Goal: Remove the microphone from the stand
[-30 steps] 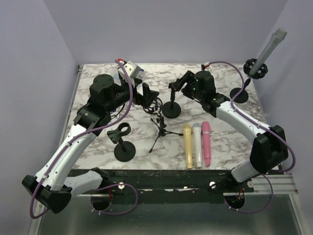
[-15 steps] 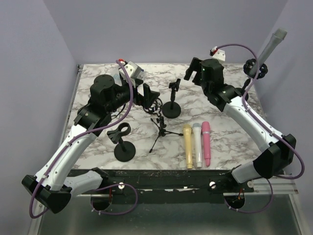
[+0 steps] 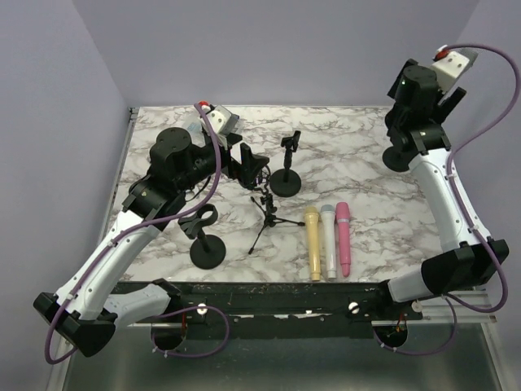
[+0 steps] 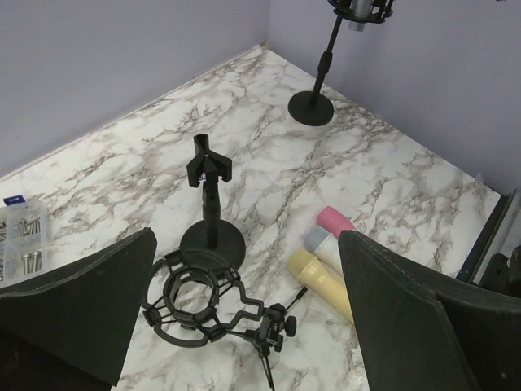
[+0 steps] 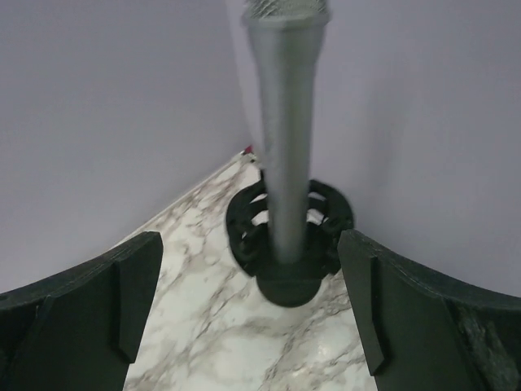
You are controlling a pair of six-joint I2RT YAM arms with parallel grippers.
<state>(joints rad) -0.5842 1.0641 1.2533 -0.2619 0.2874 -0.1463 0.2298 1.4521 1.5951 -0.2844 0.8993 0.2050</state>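
A grey microphone [image 5: 286, 122] stands upright in a black shock mount [image 5: 289, 224] on a round-base stand [image 3: 399, 157] at the table's back right corner. My right gripper [image 5: 269, 326] is open, raised level with the mount, and the microphone stands ahead of its two fingers, not yet between them. In the top view the right gripper [image 3: 440, 102] and wrist hide the microphone. My left gripper [image 3: 248, 163] is open and empty, hovering over the table's middle left; its view shows the same stand's base [image 4: 311, 107] far off.
An empty shock mount on a small tripod [image 4: 199, 297] lies under the left gripper. A clip stand [image 3: 286, 167] stands mid-table, another [image 3: 203, 236] front left. Yellow [image 3: 313, 243], white [image 3: 329, 240] and pink [image 3: 343, 236] microphones lie side by side. The walls are close behind the back right stand.
My right arm swung up from the middle clip stand to the back right corner and is still approaching the grey microphone. The left arm has barely moved.
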